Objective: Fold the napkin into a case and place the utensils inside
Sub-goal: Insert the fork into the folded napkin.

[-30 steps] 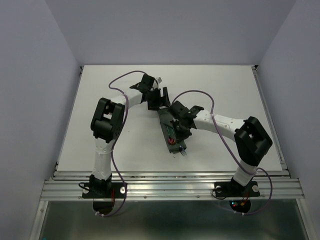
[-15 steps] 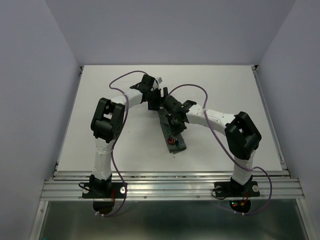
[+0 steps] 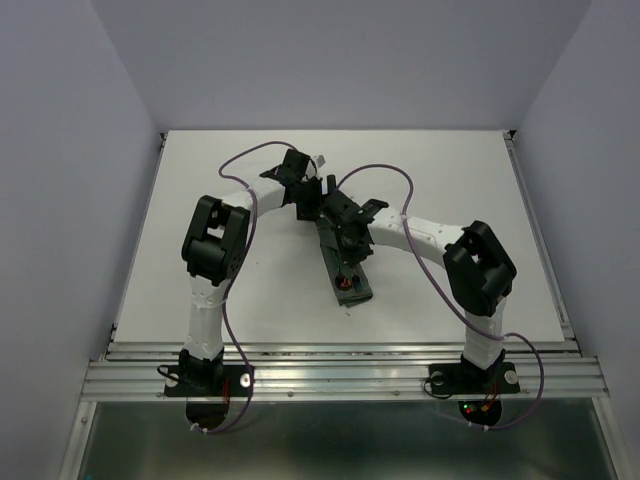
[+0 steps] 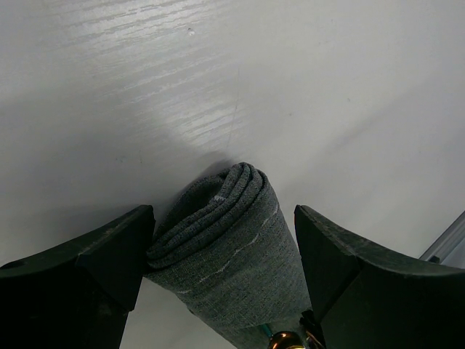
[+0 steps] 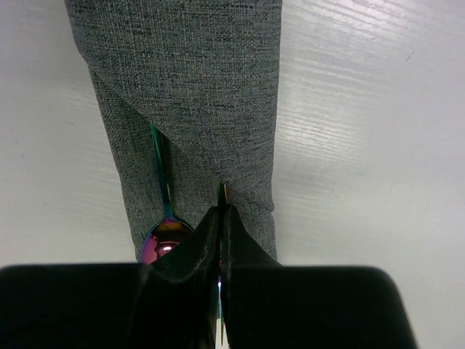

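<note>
The napkin is folded into a narrow dark grey case (image 3: 354, 290) lying slantwise in the middle of the white table. My left gripper (image 3: 306, 201) stands open astride the case's rolled far end (image 4: 232, 240), one finger on each side. My right gripper (image 3: 345, 242) is over the case's middle, shut on a slim utensil (image 5: 221, 192) whose tip points into the diagonal pocket. The spoon (image 5: 166, 236) lies tucked under the pocket flap, teal handle inside and shiny reddish bowl sticking out beside my right fingers. The other end of the slim utensil shows past the fingers.
The white table (image 3: 450, 170) stretches out on all sides of the case. Purple cables (image 3: 385, 185) loop above both arms. A metal rail (image 3: 340, 368) runs along the near edge, and a table edge (image 4: 449, 241) shows at the right of the left wrist view.
My right gripper has moved up along the case toward the left gripper, carrying the slim utensil further in. The left gripper has not moved.
</note>
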Motion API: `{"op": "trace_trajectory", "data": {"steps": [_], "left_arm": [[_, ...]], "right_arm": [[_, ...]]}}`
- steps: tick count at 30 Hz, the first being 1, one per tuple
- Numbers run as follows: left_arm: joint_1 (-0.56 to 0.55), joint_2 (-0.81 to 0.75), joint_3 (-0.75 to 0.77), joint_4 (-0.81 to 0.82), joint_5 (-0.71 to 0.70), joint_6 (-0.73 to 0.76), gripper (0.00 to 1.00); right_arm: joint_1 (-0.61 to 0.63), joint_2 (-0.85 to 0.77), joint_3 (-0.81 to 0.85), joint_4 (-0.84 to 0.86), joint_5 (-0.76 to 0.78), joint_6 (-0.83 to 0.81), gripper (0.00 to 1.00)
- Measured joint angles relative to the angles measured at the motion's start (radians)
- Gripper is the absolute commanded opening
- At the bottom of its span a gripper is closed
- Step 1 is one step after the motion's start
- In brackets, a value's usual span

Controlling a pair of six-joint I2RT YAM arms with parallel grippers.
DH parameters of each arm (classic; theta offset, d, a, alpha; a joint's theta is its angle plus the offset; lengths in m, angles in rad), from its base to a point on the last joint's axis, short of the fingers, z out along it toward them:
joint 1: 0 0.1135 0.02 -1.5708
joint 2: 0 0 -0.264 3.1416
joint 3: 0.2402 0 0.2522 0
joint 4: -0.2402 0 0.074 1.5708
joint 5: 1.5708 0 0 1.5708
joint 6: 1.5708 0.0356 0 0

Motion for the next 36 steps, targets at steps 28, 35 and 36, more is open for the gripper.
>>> {"op": "trace_trajectory", "data": {"steps": [28, 35, 36], "left_arm": [[0.000, 0.002, -0.010, 0.020, 0.021, 0.001, 0.88], [0.000, 0.002, -0.011, 0.023, 0.024, 0.001, 0.91], [0.000, 0.002, -0.011, 0.023, 0.024, 0.001, 0.94]], "right_arm": [[0.000, -0.060, -0.122, 0.171, 0.076, 0.020, 0.39], [0.000, -0.101, -0.150, 0.171, 0.076, 0.038, 0.61], [0.000, -0.105, -0.151, 0.169, 0.076, 0.044, 0.67]]}}
